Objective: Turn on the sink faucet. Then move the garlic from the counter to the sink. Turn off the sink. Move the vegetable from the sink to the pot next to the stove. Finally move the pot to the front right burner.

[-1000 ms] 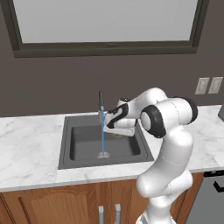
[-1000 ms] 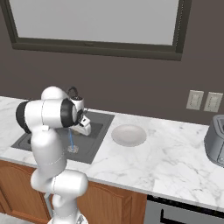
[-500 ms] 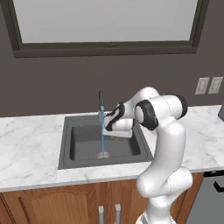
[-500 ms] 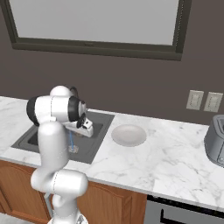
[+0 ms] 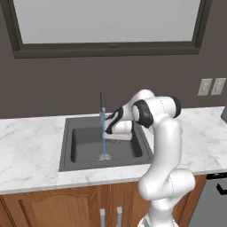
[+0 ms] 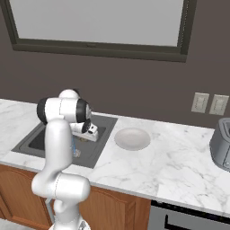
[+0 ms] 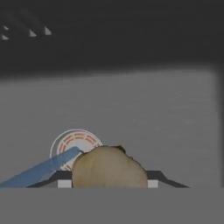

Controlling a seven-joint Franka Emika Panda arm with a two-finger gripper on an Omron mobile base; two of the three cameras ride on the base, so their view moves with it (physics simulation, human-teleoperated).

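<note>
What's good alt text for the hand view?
A pale beige garlic sits between the gripper fingertips, held over the dark grey sink floor. Beside it a blue water stream runs to the round drain.

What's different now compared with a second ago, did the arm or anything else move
The arm has swung its elbow leftward and the gripper has carried the garlic further over the sink, closer to the water stream from the sink faucet. The garlic is still held between the fingers. The water keeps running; the plate on the counter has not moved.
</note>
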